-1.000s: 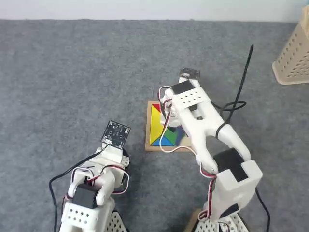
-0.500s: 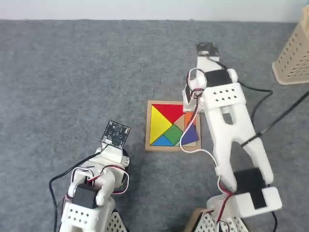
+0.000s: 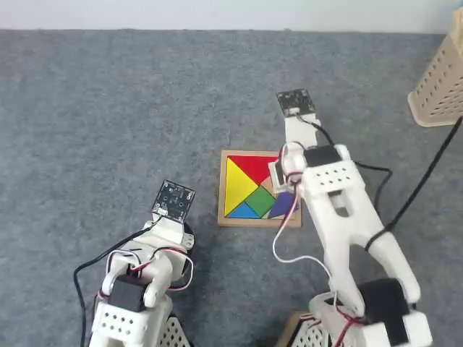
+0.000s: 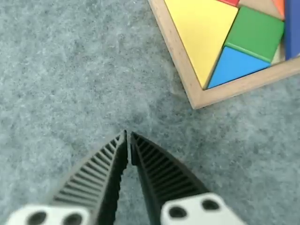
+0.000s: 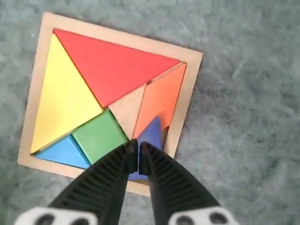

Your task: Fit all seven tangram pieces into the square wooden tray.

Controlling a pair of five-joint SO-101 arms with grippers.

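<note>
Wooden tray [image 5: 122, 39] with coloured pieces [image 5: 112, 70] inside; left claw [image 4: 128, 138] and right claw [image 5: 137, 145] closed, empty

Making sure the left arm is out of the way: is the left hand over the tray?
No, the left hand is over bare carpet, apart from the tray corner.

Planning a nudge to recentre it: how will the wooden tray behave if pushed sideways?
The wooden tray looks rigid and flat, so it probably won't flex or tip. The fuzzy grey mat likely grips it: expect dragging, not gliding.
</note>
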